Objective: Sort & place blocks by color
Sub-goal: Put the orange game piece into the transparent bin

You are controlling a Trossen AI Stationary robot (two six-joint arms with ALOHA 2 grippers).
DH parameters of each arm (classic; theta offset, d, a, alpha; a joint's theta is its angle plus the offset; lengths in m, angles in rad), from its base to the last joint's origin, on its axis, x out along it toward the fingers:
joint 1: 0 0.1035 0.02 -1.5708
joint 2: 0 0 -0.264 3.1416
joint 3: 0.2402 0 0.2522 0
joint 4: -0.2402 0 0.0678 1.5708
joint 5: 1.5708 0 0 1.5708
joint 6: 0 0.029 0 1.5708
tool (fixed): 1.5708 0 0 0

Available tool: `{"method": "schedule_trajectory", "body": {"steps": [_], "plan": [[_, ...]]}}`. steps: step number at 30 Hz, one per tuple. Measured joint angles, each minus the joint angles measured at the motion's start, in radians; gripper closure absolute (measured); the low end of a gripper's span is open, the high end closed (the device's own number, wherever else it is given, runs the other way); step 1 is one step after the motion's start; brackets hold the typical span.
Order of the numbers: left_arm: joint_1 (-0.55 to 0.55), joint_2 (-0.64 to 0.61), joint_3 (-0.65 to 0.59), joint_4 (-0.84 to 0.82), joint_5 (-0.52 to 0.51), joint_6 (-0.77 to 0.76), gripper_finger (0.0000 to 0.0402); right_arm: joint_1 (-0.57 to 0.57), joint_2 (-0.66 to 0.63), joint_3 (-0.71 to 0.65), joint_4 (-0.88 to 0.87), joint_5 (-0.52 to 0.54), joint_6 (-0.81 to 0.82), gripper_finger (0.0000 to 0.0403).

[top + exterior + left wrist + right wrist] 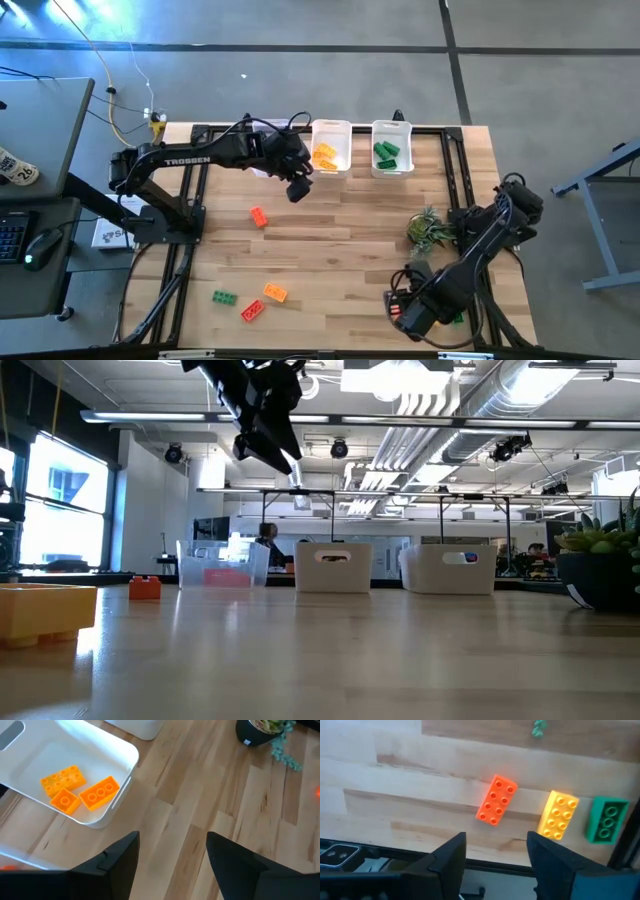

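Observation:
My left gripper (297, 186) (172, 855) hangs open above the table beside the middle bin (331, 147), high up in the low view (268, 435). That bin's white wall (127, 755) encloses three orange-yellow blocks (80, 787). The right bin (392, 147) holds green blocks. Loose on the wood lie a red block (259, 216), a green one (224, 297), a red one (252, 311) and an orange one (275, 292). My right gripper (408, 308) (492, 852) is opening as it moves near the near right corner, over a red block (496, 800), a yellow block (558, 815) and a green block (606, 820).
A third bin (222, 565), holding red blocks, stands left of the middle one, mostly under my left arm in the high view. A potted green plant (428, 228) (260, 730) sits near the right edge. Bare wood lies in the table's centre (340, 250).

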Motion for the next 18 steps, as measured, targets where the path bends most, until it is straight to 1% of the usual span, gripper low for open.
{"method": "schedule_trajectory", "body": {"steps": [5, 14, 18], "plan": [[0.0, 0.0, 0.0, -0.002, 0.002, 0.033, 0.0184, -0.007, 0.072, 0.0, 0.055, -0.009, -0.001, 0.019], [0.0, 0.0, 0.0, -0.002, 0.002, 0.051, 0.0184, -0.007, 0.187, 0.0, 0.137, -0.101, 0.023, 0.0189], [0.0, 0.0, 0.0, -0.003, 0.002, 0.051, 0.0184, -0.009, 0.224, 0.0, 0.159, -0.101, 0.024, 0.0189]]}}
